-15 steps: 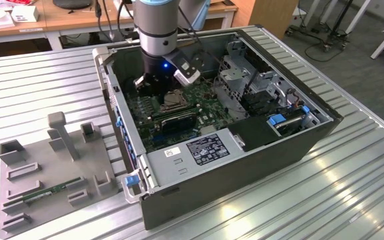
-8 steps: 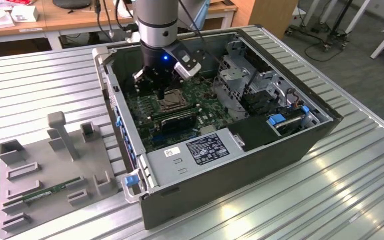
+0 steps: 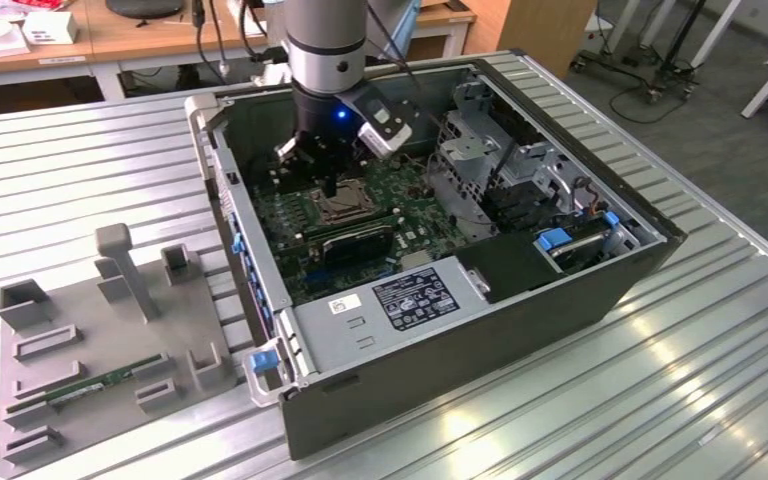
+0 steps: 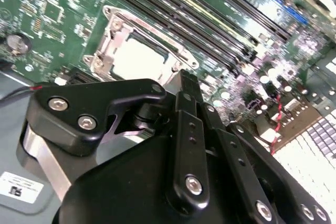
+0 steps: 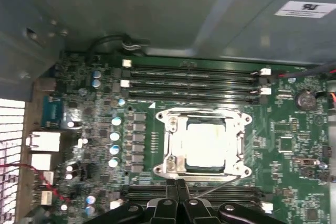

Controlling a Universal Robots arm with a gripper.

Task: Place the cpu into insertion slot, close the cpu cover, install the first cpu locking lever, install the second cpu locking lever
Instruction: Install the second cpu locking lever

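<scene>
The open computer case (image 3: pixel 598 290) lies on the table with the green motherboard (image 3: pixel 404 185) facing up. In the first wrist view the cpu (image 5: pixel 205 142) sits flat in the insertion slot (image 5: pixel 244 123), its pale metal top showing through the window of the cpu cover (image 5: pixel 170 148), which lies down over it. My gripper (image 5: pixel 177 183) is shut with nothing between its fingers, right at the socket's edge beside a thin locking lever (image 5: pixel 215 182). The second wrist view shows the gripper (image 4: pixel 185 76) just off the socket and the cpu (image 4: pixel 139 59). In the exterior view the gripper (image 3: pixel 335 190) hangs over the socket.
Long black memory slots (image 5: pixel 191 80) run on both sides of the socket. Case walls, a drive cage (image 3: pixel 471 150) and the power supply (image 3: pixel 404 300) hem in the arm. On the exterior view's left a grey fixture (image 3: pixel 91 340) holds a green memory stick (image 3: pixel 104 383).
</scene>
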